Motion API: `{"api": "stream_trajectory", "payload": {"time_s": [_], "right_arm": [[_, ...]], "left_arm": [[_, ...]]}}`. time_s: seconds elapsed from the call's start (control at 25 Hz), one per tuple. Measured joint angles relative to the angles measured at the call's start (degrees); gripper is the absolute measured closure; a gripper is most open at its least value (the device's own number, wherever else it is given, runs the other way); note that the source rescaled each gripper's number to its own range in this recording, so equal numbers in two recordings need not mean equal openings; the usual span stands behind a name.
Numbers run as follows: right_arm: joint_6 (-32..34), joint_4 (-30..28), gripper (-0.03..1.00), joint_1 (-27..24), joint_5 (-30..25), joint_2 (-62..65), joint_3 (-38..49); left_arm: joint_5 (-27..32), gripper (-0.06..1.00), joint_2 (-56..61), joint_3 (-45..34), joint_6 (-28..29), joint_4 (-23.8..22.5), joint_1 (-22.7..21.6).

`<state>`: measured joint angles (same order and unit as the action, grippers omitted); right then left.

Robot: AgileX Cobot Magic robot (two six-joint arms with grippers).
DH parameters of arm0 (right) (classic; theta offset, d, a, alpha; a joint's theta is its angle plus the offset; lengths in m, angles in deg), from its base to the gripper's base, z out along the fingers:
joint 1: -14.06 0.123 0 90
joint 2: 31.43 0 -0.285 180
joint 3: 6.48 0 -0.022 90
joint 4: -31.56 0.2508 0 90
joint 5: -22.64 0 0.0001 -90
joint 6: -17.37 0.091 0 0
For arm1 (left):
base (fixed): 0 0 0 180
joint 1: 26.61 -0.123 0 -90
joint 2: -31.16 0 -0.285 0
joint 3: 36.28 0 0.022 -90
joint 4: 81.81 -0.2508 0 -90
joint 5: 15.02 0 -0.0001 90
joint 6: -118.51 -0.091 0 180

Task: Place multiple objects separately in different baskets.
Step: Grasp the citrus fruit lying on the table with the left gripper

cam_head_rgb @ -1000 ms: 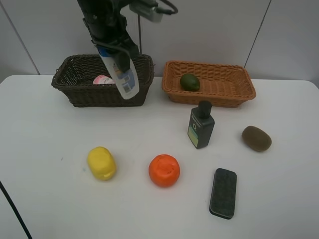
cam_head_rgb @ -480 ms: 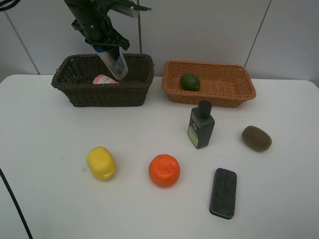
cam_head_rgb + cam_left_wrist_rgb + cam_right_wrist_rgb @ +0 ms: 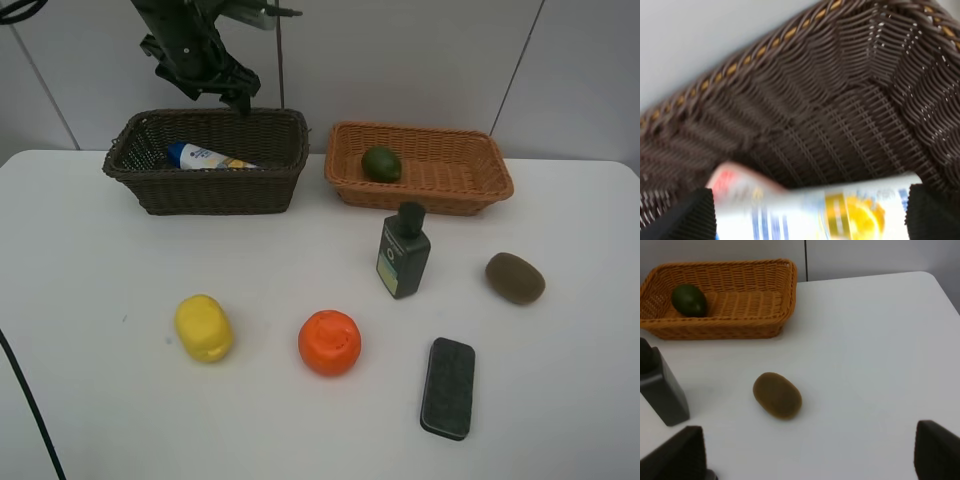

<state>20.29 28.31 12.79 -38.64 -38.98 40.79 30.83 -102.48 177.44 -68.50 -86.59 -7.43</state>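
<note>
We log: left gripper (image 3: 232,92) spread wide above dark basket (image 3: 205,192) (far left). White bottle (image 3: 208,157) just released, now lying inside. Right gripper (image 3: 810,460) spread, empty, facing brown fruit (image 3: 777,395). Five items wait on bench (image 3: 100,300).

In the left wrist view we see the white bottle (image 3: 840,212) only as a smear, its print unreadable, partly cut by the frame edge. A pink thing (image 3: 730,176) behind it is half covered. At 11 o'clock on the table (image 3: 100,400), the dark basket (image 3: 210,192) hides the bottle's underside behind its front wall. The right wrist view crops the dark green bottle (image 3: 662,390).
</note>
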Motion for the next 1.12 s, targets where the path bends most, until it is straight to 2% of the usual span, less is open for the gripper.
{"api": "stream_trajectory", "payload": {"time_s": [0.08, 0.12, 0.24, 0.4, 0.52, 0.72, 0.92, 1.12], "right_arm": [[0.0, 0.0, -0.01, 0.0, 0.0, 0.0, 0.0], [0.0, 0.0, -0.01, 0.0, 0.0, 0.0, 0.0], [0.0, 0.0, -0.01, 0.0, 0.0, 0.0, 0.0], [0.0, 0.0, -0.01, 0.0, 0.0, 0.0, 0.0], [0.0, 0.0, -0.01, 0.0, 0.0, 0.0, 0.0], [0.0, 0.0, -0.01, 0.0, 0.0, 0.0, 0.0], [0.0, 0.0, -0.01, 0.0, 0.0, 0.0, 0.0], [0.0, 0.0, -0.01, 0.0, 0.0, 0.0, 0.0]], "left_arm": [[4.5, -0.05, 0.0, 2.2, 4.0, 0.4, 0.0], [11.1, -0.05, 0.0, 5.1, 7.0, 2.2, 0.0], [21.1, -0.05, 0.0, 9.4, 8.9, 6.9, 0.0], [22.9, -0.05, 1.9, 10.1, 12.7, 13.2, 0.1], [22.8, -0.05, 5.0, 6.0, 16.0, 14.8, 0.6], [22.8, -0.05, 16.6, -16.1, 19.0, 15.0, 3.3], [22.9, -0.05, 29.3, -40.0, 25.4, 15.0, 6.8], [21.2, -0.05, 33.3, -53.5, 34.9, 15.0, 9.3]]}}
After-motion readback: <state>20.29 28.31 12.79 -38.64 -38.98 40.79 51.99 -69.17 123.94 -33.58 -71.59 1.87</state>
